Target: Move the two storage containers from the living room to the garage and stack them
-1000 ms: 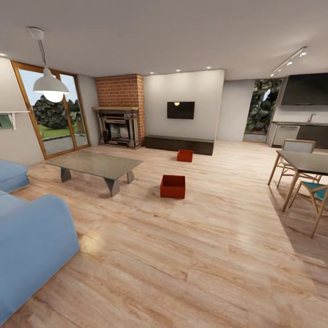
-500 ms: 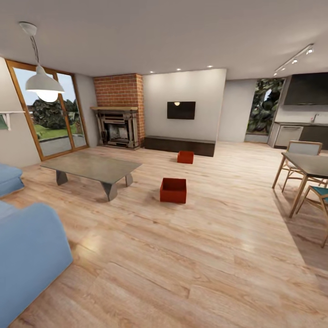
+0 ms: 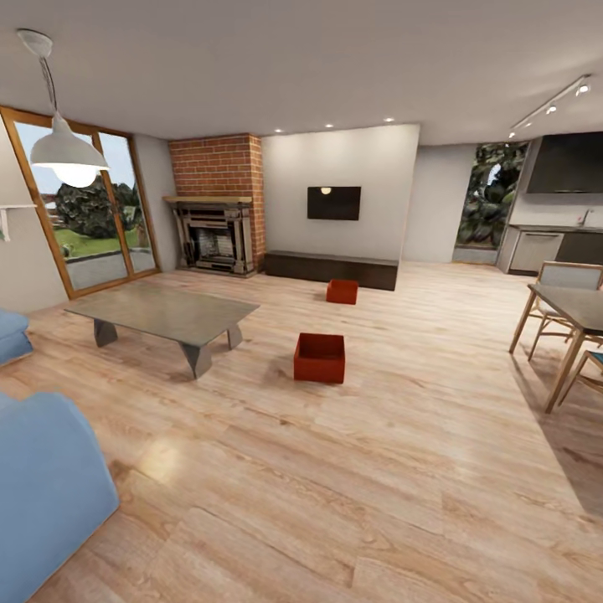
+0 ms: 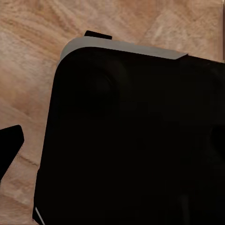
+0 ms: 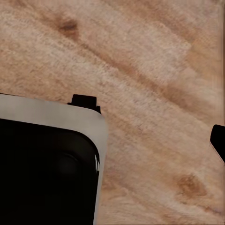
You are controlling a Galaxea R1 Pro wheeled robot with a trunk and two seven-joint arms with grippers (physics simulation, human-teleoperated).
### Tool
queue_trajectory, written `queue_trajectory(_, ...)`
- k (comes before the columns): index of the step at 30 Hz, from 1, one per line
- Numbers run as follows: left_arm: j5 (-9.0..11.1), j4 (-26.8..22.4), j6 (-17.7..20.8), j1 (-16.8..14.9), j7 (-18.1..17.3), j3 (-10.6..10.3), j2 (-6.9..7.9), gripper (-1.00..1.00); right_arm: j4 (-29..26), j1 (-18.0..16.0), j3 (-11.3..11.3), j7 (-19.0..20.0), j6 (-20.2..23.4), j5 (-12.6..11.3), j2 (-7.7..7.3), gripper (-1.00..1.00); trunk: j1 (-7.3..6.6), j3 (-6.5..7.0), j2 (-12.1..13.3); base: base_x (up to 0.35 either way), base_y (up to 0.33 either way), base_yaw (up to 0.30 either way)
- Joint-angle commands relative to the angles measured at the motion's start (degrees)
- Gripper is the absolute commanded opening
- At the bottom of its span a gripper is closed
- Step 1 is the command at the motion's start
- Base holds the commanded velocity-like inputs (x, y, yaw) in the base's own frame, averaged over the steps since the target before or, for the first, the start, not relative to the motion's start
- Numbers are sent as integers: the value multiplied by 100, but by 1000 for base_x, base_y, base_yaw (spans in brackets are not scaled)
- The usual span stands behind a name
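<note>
Two storage containers stand on the light wood planks of the living room in the head view. The nearer orange-red bin (image 3: pixel 319 358) sits mid-floor, open side up. The farther one (image 3: pixel 342 291) rests just in front of the long low dark bench (image 3: pixel 331 269). Both are several steps ahead of me. In the left wrist view a dark fingertip (image 4: pixel 9 145) pokes in at the frame's edge beside a black rounded body of the robot (image 4: pixel 140 140). The right wrist view has a dark fingertip (image 5: pixel 219 140) at its edge over wood floor. Neither view shows how the jaws stand.
A grey coffee table (image 3: pixel 163 312) stands left of the nearer bin, with a blue sofa (image 3: pixel 42 486) at the near left. A dining table (image 3: pixel 578 306) and chairs are at the right. The brick fireplace (image 3: pixel 213 201) and wall TV (image 3: pixel 333 203) are at the back.
The whole head view has shifted: the camera has advanced into the room, so the sofa and dining set slide outward. The bins have not moved on the floor.
</note>
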Motion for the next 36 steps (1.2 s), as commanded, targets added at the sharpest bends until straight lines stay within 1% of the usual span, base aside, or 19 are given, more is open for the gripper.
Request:
queue_trajectory(1, 9, 0, -14, -2, 4, 42, -2, 100, 17, -6, 49, -3, -32, -48, 3, 100, 3, -5, -2, 325, 0, 0)
queue_trajectory(29, 9, 0, -15, -2, -2, 48, -2, 100, 17, -6, 49, -3, -32, -48, 3, 100, 3, -5, -2, 325, 0, 0)
queue_trajectory(36, 9, 0, -11, -2, 3, 42, -2, 100, 17, -6, 28, -12, -57, -92, 3, 100, 3, -5, -2, 325, 0, 0)
